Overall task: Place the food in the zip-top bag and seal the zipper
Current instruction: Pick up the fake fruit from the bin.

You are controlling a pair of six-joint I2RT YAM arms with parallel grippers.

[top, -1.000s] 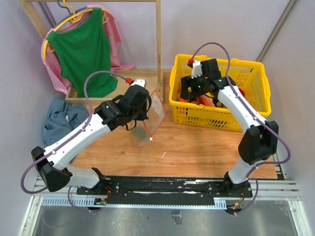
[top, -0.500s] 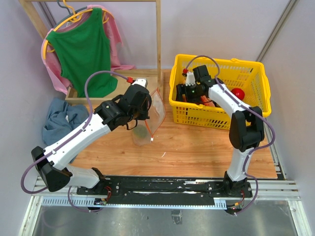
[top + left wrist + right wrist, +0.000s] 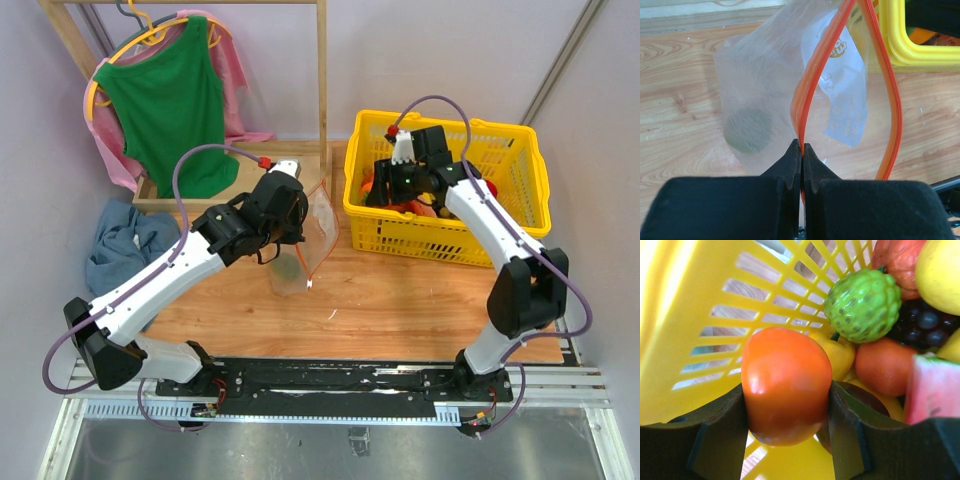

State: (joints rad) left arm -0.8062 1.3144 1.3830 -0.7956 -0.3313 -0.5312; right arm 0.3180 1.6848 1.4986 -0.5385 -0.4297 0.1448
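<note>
My left gripper (image 3: 802, 147) is shut on the orange-red zipper (image 3: 812, 80) of the clear zip-top bag (image 3: 305, 235), holding it up with its mouth open. A round green food piece (image 3: 747, 131) lies inside the bag (image 3: 765, 75). My right gripper (image 3: 786, 405) is shut on a glossy orange fruit (image 3: 786, 382) inside the yellow basket (image 3: 520, 225), at its left end (image 3: 385, 190). More food lies in the basket: a bumpy green fruit (image 3: 864, 305), dark purple grapes (image 3: 922, 322), a yellow piece (image 3: 840, 354), a red-orange fruit (image 3: 884, 365) and a watermelon slice (image 3: 935, 390).
A wooden rack (image 3: 322, 90) with a green top (image 3: 165, 100) on a hanger stands at the back left. Blue cloth (image 3: 125, 245) lies at the left. The basket wall (image 3: 740, 305) stands close behind the held fruit.
My right gripper dipped to the basket's left end and closed on the orange fruit. The left gripper holds the bag still.
</note>
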